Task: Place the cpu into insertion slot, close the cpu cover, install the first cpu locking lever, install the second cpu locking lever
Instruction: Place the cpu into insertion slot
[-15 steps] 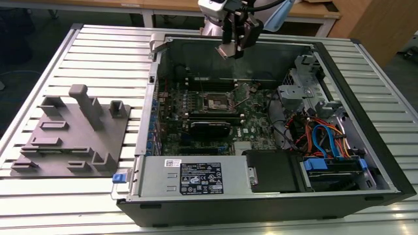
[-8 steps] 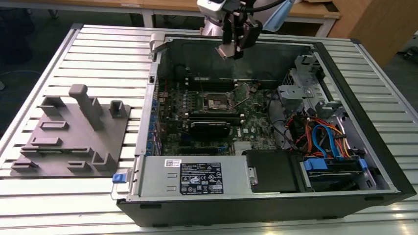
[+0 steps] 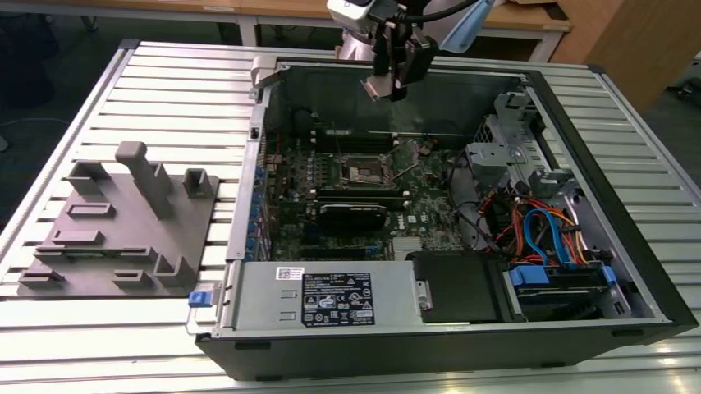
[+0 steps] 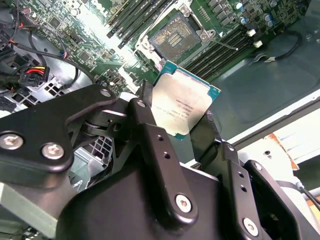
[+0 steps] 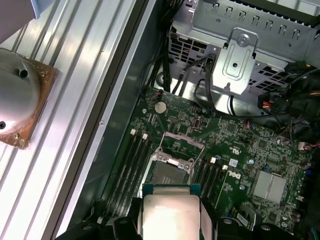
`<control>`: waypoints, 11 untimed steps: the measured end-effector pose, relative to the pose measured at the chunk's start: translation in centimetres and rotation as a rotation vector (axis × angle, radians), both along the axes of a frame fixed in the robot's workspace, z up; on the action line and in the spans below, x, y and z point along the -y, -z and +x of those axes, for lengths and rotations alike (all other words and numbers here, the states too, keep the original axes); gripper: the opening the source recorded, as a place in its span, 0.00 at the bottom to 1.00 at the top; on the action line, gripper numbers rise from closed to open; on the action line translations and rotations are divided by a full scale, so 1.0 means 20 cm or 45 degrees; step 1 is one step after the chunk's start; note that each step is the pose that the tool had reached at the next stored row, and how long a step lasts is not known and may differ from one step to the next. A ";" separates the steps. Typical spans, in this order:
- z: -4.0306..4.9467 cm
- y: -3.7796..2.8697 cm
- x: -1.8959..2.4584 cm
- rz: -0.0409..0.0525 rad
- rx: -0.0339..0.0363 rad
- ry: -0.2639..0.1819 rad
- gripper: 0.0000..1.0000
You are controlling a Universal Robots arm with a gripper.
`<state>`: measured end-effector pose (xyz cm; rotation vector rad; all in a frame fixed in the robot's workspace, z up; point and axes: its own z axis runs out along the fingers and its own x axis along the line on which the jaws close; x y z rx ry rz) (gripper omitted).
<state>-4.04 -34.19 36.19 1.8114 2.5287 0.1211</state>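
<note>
The claw (image 4: 177, 114) grips the chip (image 4: 182, 102) by two edges. The arm (image 3: 396, 41) points down at the top middle of the exterior view, above the open slot (image 3: 367, 170). The computer (image 3: 438, 328) lies on a ribbed metal table (image 3: 164, 90). Wooden desks (image 3: 526, 18) stand behind.

A: What colour is the cpu (image 4: 184, 106)?
B: Silvery-grey top, teal rim.
A: The board (image 5: 235, 145)?
B: Green, with black memory slots (image 5: 129, 162).
A: The table (image 3: 164, 82)?
B: Pale grey, ribbed in stripes. The case (image 3: 438, 361) is black, the cables (image 3: 542, 234) blue and orange.
</note>
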 end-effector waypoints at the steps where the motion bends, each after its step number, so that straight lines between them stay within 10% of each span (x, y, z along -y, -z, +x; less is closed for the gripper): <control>1: 0.000 0.000 0.000 0.000 0.0000 0.000 0.54; 11: 0.000 0.000 0.000 0.000 0.0001 0.004 0.54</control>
